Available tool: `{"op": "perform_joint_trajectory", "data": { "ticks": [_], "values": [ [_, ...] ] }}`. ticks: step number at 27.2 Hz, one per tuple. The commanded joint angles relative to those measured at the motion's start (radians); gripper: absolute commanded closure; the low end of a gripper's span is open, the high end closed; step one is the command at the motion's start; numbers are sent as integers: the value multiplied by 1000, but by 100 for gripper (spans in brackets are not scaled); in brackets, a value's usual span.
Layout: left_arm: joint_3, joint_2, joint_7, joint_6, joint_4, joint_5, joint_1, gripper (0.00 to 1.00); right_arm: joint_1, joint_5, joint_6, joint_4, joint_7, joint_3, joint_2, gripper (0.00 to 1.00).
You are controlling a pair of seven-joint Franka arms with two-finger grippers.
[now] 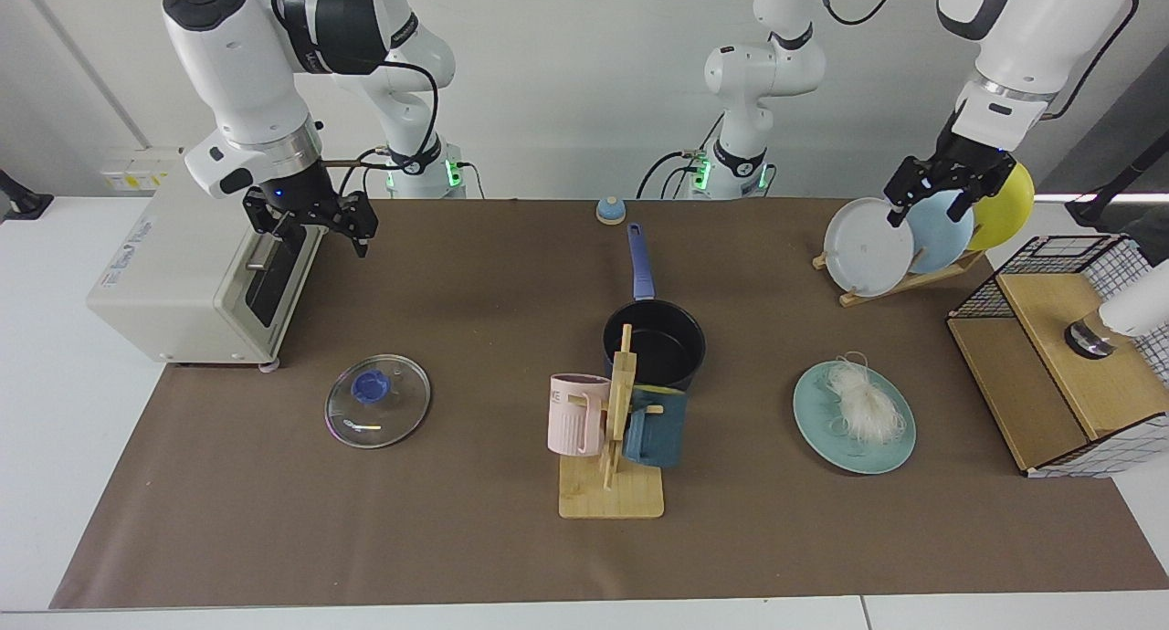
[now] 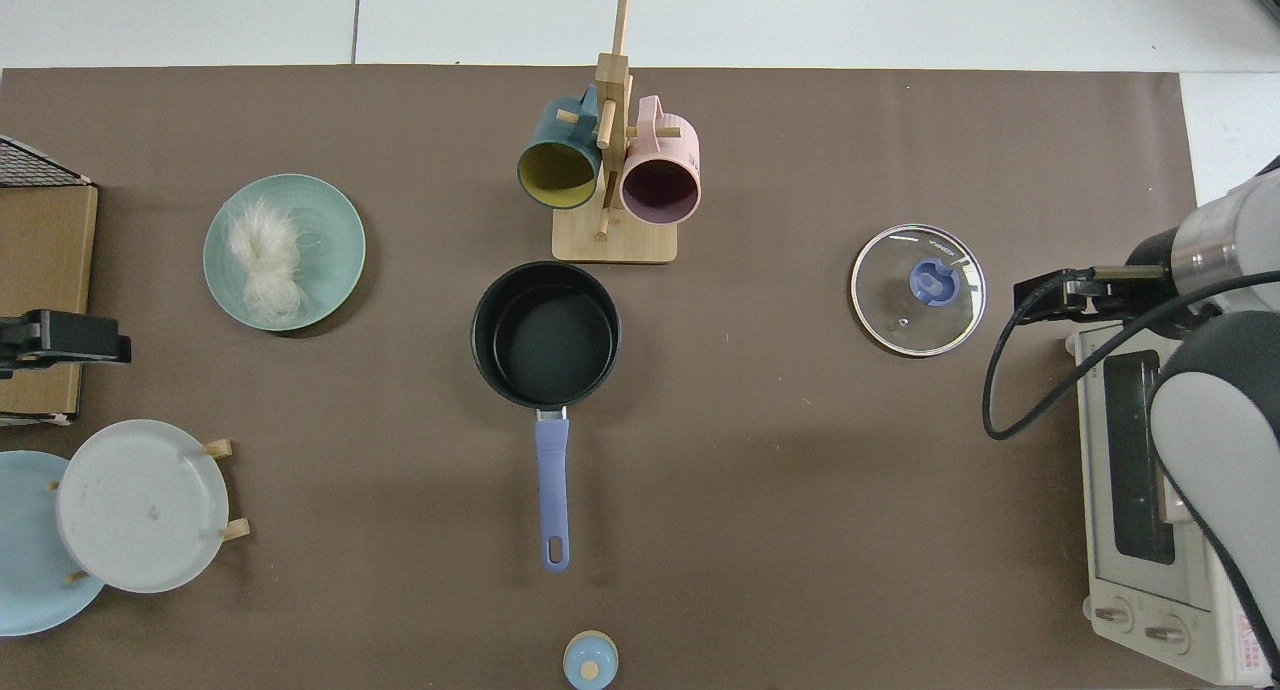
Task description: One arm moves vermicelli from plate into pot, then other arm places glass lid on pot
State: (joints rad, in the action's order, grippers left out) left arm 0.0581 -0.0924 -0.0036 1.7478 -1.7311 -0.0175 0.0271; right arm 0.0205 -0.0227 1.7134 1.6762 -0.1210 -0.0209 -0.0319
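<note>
The vermicelli [image 1: 863, 406] [image 2: 265, 265] lies as a white tuft on the teal plate [image 1: 813, 420] [image 2: 335, 245]. In the middle stands the black pot [image 1: 653, 342] [image 2: 545, 335], nothing inside, its blue handle [image 1: 641, 265] pointing toward the arm bases. The glass lid [image 1: 402, 411] [image 2: 900, 315] lies flat on the mat with its blue knob up. My left gripper [image 1: 927, 212] [image 2: 60, 335], unlit, hangs open and holds nothing in front of the racked plates, well behind the teal plate. My right gripper [image 1: 320, 236] [image 2: 1050, 295], blue-lit, hangs open beside the toaster oven, above and behind the lid.
A wooden mug tree [image 1: 612, 429] with a pink and a dark-teal mug stands just in front of the pot. A toaster oven [image 1: 183, 283], a rack of grey, light-blue and yellow plates [image 1: 868, 242], a wire basket with a wooden box [image 1: 1059, 356] and a small blue dome [image 1: 610, 210] ring the mat.
</note>
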Motion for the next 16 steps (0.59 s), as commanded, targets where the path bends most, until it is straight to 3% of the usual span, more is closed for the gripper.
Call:
{"op": "perform_joint_trajectory", "data": {
  "ticks": [1, 6, 12, 16],
  "values": [
    [-3, 138, 13, 33, 94, 11, 30, 0, -5, 12, 5, -150, 32, -4, -155, 2],
    [-14, 216, -18, 116, 82, 8, 19, 0, -2, 1, 26, -286, 6, -4, -302, 2],
    [-15, 261, -121, 263, 44, 1, 14, 1, 1, 0, 127, -279, 4, -5, -367, 2],
    [-17, 374, -162, 333, 62, 10, 5, 1, -1, 7, 219, -225, -2, -5, -390, 1]
  ]
}}
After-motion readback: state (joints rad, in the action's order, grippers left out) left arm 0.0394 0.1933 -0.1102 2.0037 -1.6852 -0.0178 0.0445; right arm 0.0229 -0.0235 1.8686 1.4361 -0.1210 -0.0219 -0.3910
